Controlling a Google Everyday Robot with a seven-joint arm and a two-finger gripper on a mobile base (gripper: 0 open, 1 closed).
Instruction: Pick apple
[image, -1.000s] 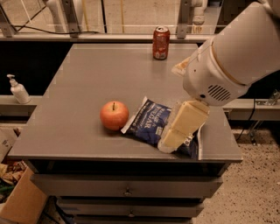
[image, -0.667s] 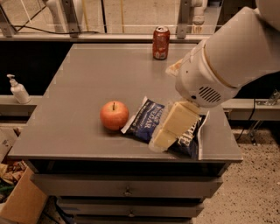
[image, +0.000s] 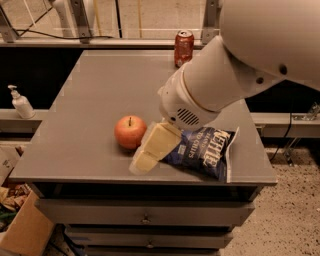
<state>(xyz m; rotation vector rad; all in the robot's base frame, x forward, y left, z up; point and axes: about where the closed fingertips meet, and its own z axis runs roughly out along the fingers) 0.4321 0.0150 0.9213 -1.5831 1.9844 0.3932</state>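
Between apple (image: 130, 131) and Kettle chips bag (image: 206, 150), gripper (image: 143, 161)

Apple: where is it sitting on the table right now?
In the camera view the apple sits near the front edge of the table, left of centre, with the hand close on its right and the blue chip bag beyond.

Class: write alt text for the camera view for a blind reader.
The robot's gripper hangs beside a red apple on a grey table, partly over a blue chip bag; a red soda can stands at the back.
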